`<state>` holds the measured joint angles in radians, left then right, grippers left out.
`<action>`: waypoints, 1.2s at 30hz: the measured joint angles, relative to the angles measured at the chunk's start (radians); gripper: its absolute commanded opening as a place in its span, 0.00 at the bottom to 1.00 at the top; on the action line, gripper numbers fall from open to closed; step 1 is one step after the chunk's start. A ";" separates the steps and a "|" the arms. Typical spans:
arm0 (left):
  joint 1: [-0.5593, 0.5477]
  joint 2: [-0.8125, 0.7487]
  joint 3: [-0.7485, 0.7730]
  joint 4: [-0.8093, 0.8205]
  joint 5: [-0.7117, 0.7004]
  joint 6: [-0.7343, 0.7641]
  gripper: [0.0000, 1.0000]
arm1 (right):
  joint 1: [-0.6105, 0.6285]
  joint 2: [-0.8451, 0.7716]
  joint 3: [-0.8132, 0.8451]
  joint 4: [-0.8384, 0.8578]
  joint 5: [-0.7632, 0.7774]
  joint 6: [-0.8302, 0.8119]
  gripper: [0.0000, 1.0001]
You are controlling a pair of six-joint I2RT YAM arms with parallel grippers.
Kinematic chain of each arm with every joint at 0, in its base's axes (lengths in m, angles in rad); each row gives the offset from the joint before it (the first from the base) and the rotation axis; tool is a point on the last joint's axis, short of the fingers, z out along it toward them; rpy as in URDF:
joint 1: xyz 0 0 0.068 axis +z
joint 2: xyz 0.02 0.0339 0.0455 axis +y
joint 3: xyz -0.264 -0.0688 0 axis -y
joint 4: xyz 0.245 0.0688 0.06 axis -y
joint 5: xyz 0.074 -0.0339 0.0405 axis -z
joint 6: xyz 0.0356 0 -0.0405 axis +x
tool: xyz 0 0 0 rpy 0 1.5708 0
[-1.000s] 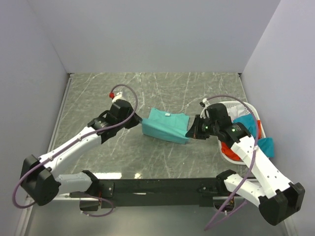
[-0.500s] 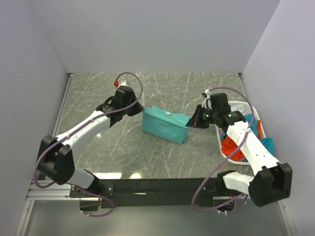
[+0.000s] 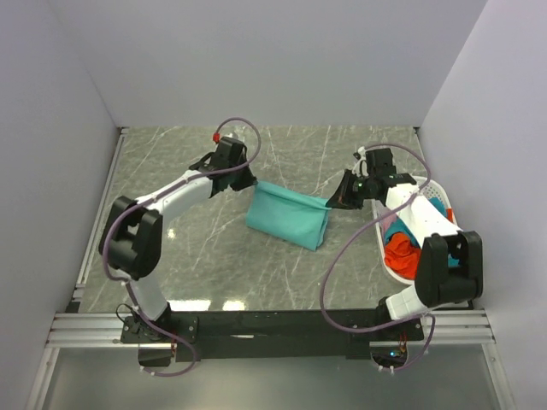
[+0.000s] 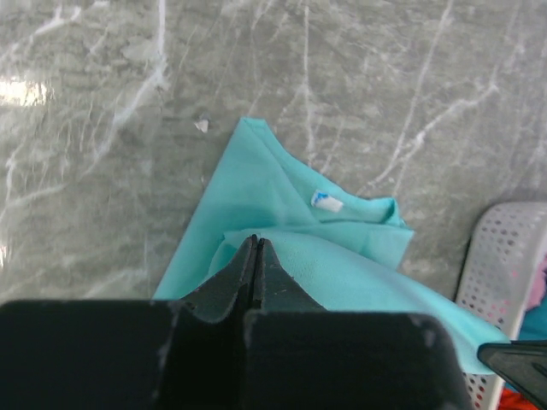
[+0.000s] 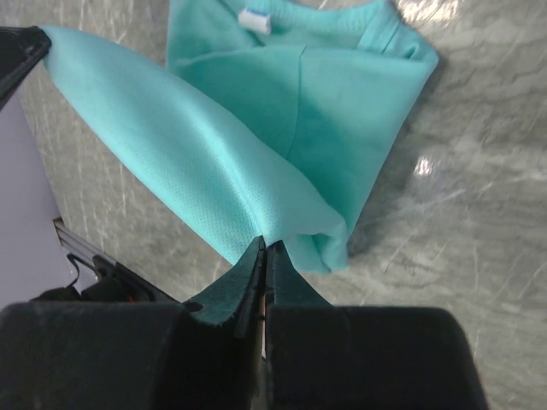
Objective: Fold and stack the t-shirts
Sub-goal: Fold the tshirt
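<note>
- Top external view: both arms reach farther out over the table (image 3: 188, 248) than a second ago, their elbows straighter. The left gripper (image 3: 253, 182) and the right gripper (image 3: 333, 203) each pinch one end of the teal-green t-shirt (image 3: 286, 220). Its upper edge is still drawn taut between them, as it was before. The shirt sits mid-table, just left of the white basket (image 3: 430, 184), which holds an orange-red t-shirt (image 3: 400, 256).
- Left wrist view: the jaws are pressed together on a fold of the teal cloth. The rest of the shirt lies on the marble beyond, its white neck label (image 4: 326, 202) facing up. The basket shows at the right edge.
- Right wrist view: the fingers are clamped on a corner of the cloth. A lifted layer stretches away to the upper left, over the flat folded body.
</note>
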<state>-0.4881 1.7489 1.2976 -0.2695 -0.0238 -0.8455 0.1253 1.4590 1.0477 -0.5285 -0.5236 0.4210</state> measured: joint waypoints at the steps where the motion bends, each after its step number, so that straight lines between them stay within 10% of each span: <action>1: 0.004 0.023 0.012 0.002 0.004 0.003 0.00 | -0.005 0.020 0.008 0.008 -0.002 0.000 0.00; 13: 0.041 0.227 0.146 0.021 0.057 0.034 0.08 | -0.039 0.234 0.093 0.072 -0.001 0.014 0.06; 16: 0.046 0.274 0.187 0.016 0.064 0.048 0.31 | -0.048 0.287 0.144 0.070 0.013 0.017 0.24; 19: 0.056 0.316 0.238 0.005 0.060 0.073 0.85 | -0.056 0.346 0.234 0.058 0.040 0.004 0.48; 21: 0.061 0.333 0.273 -0.015 0.053 0.081 0.99 | -0.058 0.371 0.294 0.040 0.060 -0.014 0.53; 23: 0.068 0.336 0.291 -0.024 0.054 0.083 0.99 | -0.059 0.374 0.332 0.034 0.079 -0.022 0.70; 36: -0.022 0.093 0.025 0.041 0.118 0.054 1.00 | 0.048 0.050 0.100 0.061 0.107 -0.021 0.75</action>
<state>-0.5098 1.8423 1.3228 -0.2283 0.0944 -0.7914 0.1734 1.5085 1.1477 -0.4671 -0.4164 0.3996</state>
